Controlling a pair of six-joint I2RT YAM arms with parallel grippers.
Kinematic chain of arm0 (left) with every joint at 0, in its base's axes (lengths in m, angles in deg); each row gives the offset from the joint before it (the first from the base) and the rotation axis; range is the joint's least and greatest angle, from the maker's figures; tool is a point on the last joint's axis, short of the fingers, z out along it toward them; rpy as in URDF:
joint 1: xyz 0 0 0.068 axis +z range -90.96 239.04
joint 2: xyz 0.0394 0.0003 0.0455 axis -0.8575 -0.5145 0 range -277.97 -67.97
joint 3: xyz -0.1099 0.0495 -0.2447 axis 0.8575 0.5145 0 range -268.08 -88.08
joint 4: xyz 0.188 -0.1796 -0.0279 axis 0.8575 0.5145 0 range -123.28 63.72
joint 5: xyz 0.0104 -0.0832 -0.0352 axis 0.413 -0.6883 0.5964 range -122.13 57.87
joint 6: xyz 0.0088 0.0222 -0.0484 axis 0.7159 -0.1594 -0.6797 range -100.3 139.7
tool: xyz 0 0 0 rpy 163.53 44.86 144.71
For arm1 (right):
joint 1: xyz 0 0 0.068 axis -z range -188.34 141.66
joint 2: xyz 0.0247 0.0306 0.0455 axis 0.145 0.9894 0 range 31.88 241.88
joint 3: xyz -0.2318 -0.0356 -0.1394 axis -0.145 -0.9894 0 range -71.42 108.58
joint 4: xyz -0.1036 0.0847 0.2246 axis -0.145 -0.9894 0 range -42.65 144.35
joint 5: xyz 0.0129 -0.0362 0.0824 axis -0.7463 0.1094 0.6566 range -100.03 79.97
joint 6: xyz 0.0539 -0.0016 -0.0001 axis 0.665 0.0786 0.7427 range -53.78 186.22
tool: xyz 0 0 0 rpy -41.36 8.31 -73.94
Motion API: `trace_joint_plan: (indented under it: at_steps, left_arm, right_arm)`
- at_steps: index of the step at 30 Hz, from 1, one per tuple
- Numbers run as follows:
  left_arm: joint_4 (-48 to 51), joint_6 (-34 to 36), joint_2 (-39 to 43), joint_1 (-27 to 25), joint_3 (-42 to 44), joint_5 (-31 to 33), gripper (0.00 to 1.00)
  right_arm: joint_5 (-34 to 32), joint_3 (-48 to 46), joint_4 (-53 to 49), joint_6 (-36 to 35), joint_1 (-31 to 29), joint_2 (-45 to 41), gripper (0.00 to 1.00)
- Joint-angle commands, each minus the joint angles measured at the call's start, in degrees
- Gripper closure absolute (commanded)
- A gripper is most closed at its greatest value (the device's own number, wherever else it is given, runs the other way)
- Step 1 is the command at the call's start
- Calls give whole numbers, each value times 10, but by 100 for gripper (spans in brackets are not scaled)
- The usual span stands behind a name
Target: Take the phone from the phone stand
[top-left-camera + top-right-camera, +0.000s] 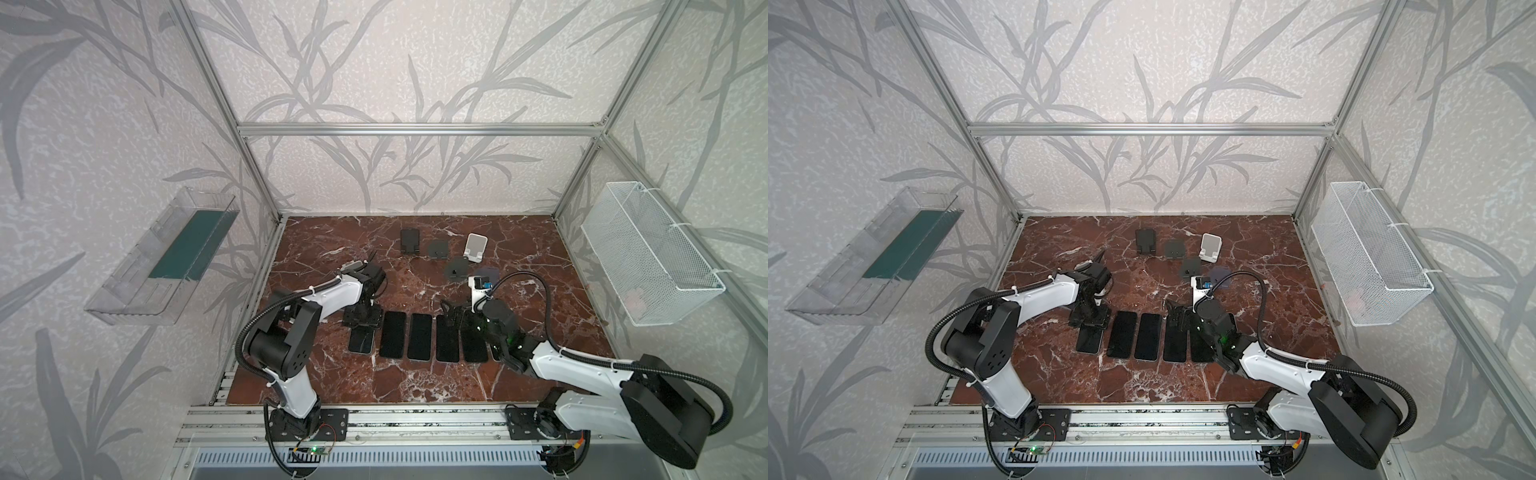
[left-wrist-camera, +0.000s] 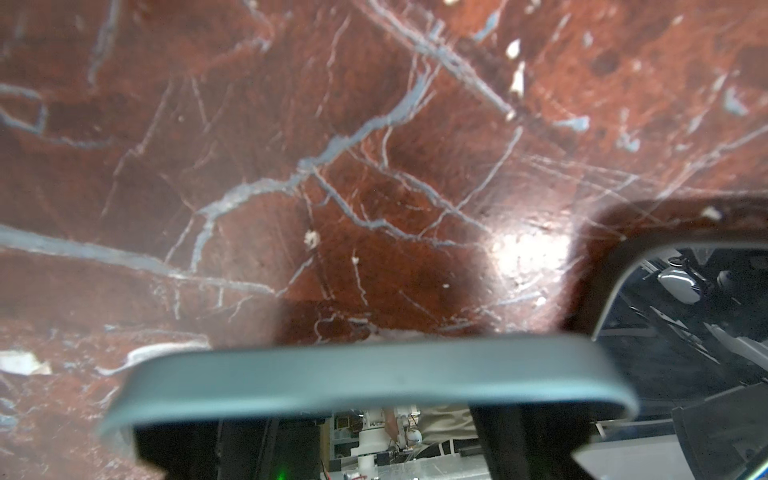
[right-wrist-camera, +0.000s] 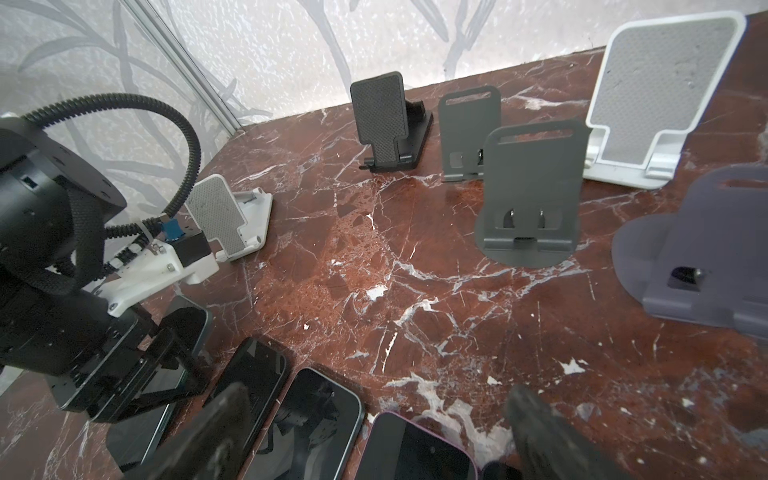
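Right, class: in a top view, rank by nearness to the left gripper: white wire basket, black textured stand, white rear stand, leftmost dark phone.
1. Leftmost dark phone, under the left gripper.
2. Black textured stand, rear centre.
3. White rear stand, further right.
4. White wire basket, right wall.

Left claw [image 1: 360,325] closed, right claw [image 1: 453,314] spread.

Marble table [image 1: 316,243] carries phones [image 1: 394,334] and stands [image 1: 476,248]

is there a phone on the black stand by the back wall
No, in the right wrist view the black stand shows its bare textured backrest, with nothing resting on its lip.
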State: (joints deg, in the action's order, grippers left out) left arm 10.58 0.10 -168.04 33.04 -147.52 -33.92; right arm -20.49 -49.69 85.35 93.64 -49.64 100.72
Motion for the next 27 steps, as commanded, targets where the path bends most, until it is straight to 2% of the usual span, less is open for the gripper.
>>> trace_joint_plan:
  at_steps: [1, 5, 15, 21, 27]
  left_arm:
    - [6, -5, -30, -11, 11, 45, 27]
    - [8, -6, -35, -17, 6, 46, 25]
    - [17, -12, -29, -22, 6, 63, 14]
    - [17, -17, -23, -24, 3, 63, 15]
    - [-3, -13, 41, -23, 4, 46, 14]
  right_arm:
    - [-14, -1, -8, -3, -1, -10, 4]
    - [-20, -1, -13, -5, -1, -13, 4]
    - [-17, -3, -10, -11, -1, -23, 4]
    - [-17, -3, -10, -11, -1, -23, 4]
    - [-18, -3, -11, -10, -1, -20, 4]
